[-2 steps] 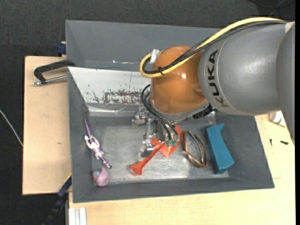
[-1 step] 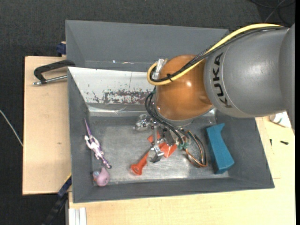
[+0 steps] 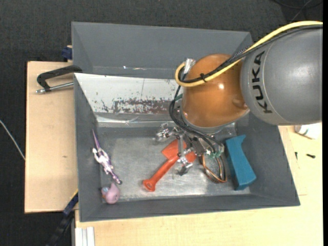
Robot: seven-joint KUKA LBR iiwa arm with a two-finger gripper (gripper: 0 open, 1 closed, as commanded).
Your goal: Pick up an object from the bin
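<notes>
The grey KUKA arm (image 3: 287,81) comes in from the right and bends down into the grey metal bin (image 3: 154,45), its wrist capped by a rounded orange cover (image 3: 210,94) with a yellow cable running over it. Below that cover the claw (image 3: 183,158) hangs low over the bin floor, right of the middle. Its metal parts and cables are so tangled together in the view that I cannot tell whether it stands apart, together, or clamped on anything. To the right of the claw, close by, a blue block (image 3: 240,163) lies lengthwise against the bin's right slope. Directly under the claw is the broad upper end of an orange-red long-handled tool (image 3: 159,176). Its handle runs down and to the left from the claw and ends in a small round foot near the front wall. Whether the claw touches it cannot be made out. Between the claw and the blue block lies a thin orange wire loop (image 3: 218,170). Well apart to the claw's left, a slim purple toy (image 3: 105,163) lies slanted on the floor, with a small pink lump (image 3: 110,192) just below it in the front left corner.
</notes>
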